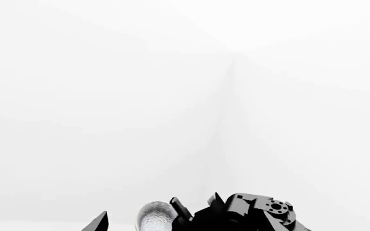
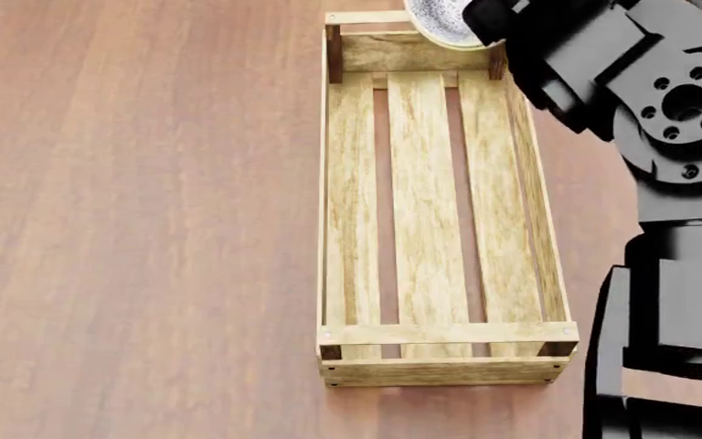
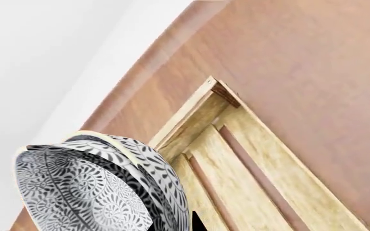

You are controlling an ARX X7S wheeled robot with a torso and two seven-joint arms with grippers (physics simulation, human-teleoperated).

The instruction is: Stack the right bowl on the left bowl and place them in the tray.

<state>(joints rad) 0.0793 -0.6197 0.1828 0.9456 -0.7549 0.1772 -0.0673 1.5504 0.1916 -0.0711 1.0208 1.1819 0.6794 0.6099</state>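
Patterned black-and-white nested bowls [image 3: 95,185] are held by the right gripper [image 2: 497,23] above the far end of the pale slatted wooden tray [image 2: 430,357], presumably for lowering inside; the left gripper's [image 1: 140,219] state cannot be told.

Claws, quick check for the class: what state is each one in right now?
Left claw: cannot be told; only a sliver shows.
Right claw: closed, holding the stacked bowls over the tray's far end.

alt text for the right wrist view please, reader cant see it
Two nested black-and-white patterned bowls fill the lower foreground, tilted on edge, beside one end of a pale wooden slatted tray. The tray sits on a reddish-brown wooden table, with a white background beyond the table's edge.
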